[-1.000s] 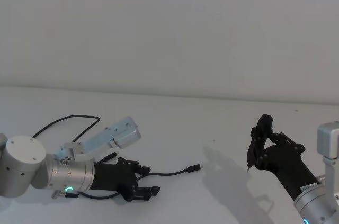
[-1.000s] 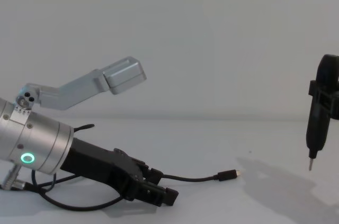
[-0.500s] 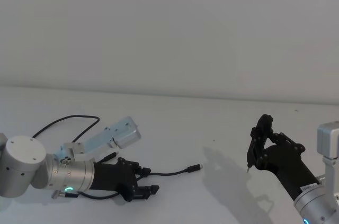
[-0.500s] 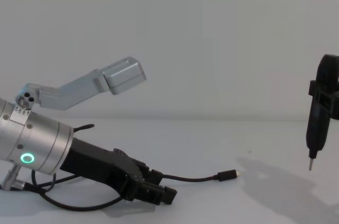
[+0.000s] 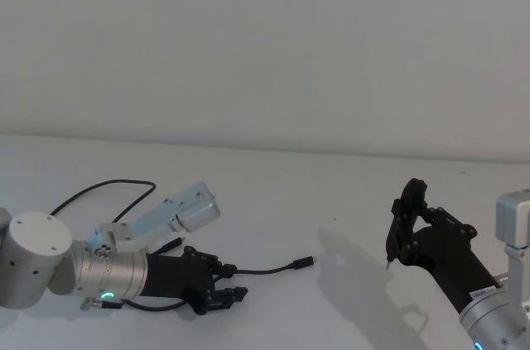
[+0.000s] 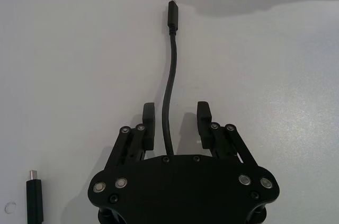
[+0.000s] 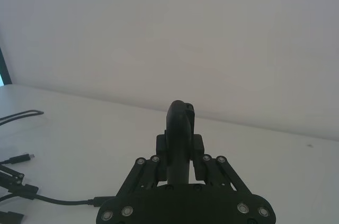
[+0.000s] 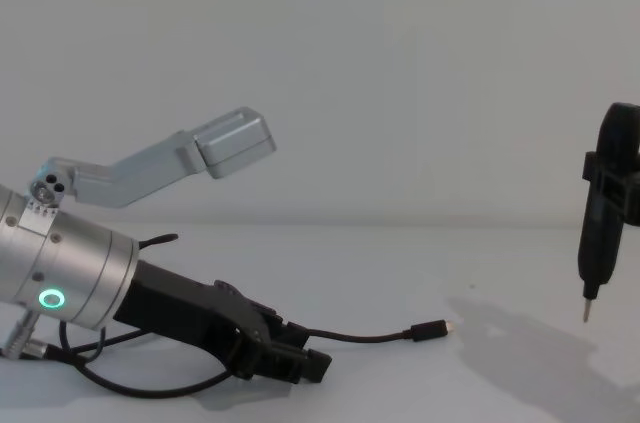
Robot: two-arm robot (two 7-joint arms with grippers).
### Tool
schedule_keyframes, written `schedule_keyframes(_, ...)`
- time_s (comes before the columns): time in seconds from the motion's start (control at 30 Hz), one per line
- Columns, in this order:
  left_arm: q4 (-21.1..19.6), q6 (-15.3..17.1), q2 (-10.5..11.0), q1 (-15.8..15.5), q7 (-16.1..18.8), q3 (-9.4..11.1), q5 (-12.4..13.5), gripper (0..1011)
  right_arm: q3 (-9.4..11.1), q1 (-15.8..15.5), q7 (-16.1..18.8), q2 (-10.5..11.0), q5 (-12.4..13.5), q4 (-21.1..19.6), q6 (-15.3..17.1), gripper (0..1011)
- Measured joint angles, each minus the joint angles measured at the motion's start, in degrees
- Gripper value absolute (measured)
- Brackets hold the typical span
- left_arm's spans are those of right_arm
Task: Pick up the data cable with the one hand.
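On the table (image 5: pixel 331 193) the left gripper (image 6: pixel 176 108) is lying low, and over the last second its fingers are drawing slightly inward, though a clear gap is still showing and nothing is gripped. Well to its right, the right gripper (image 7: pixel 180 147) is idling, clamping a pen tool (image 8: pixel 600 213). The cable (image 6: pixel 169 75) is running between the left gripper's fingers, its plug (image 6: pixel 172 12) lying ahead of them, so the grasp is likely beginning.

Left gripper (image 6: pixel 176 112) low, fingers (image 6: pixel 149 117) apart, right gripper (image 7: pixel 181 147) raised, fingers clamped.
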Motion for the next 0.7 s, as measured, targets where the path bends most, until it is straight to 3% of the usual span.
schedule_keyframes(0.47, 0.0, 0.0, 0.0, 0.0, 0.0, 0.0, 0.01, 361, -0.01, 0.17, 0.03, -0.14, -0.13, 0.34, -0.13, 274)
schedule_keyframes(0.7, 0.0, 0.0, 0.0, 0.0, 0.0, 0.0, 0.0, 312, -0.51, 1.46, 0.82, -0.7, -0.8, 2.04, -1.85, 275)
